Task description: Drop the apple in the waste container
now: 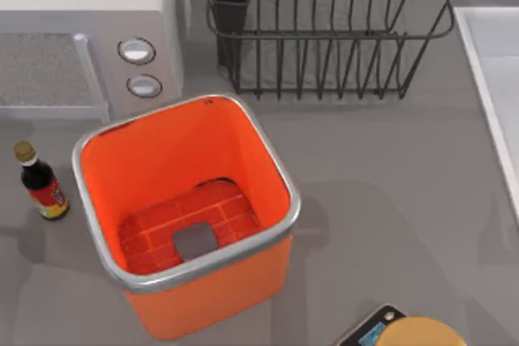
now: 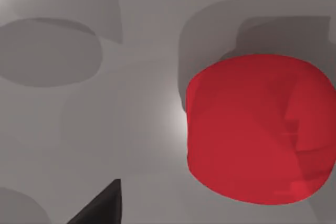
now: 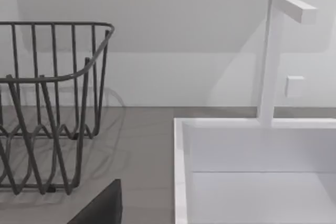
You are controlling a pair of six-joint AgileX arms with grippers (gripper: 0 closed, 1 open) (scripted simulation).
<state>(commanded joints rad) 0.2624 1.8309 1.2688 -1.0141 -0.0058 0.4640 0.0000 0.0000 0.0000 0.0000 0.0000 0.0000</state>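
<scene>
From above I see neither of my grippers, and each wrist camera gives me just one dark fingertip at its frame edge, the left gripper's (image 2: 102, 205) over the grey table and the right gripper's (image 3: 102, 205) facing the back of the counter, so I cannot tell how far either pair of jaws stands open or whether they hold anything. The apple (image 2: 257, 129) fills much of the left wrist view as a smooth, plain red rounded mass resting on the grey table (image 2: 105, 119), cut off at the frame edge; its place relative to the bin I cannot tell. The waste container (image 1: 243, 131) stands left of centre, a square orange plastic bin with rounded corners and a silver-grey metal rim; its gridded orange floor carries a grey square and nothing else. Behind it sits a black wire rack (image 1: 324, 34), partly cropped. A dark sauce bottle (image 1: 40, 184) stands left of the bin, and a yellow-orange disc (image 1: 422, 334) is cut off near the bottom edge. The right wrist view shows a white sink (image 3: 181, 171) beside the rack.
</scene>
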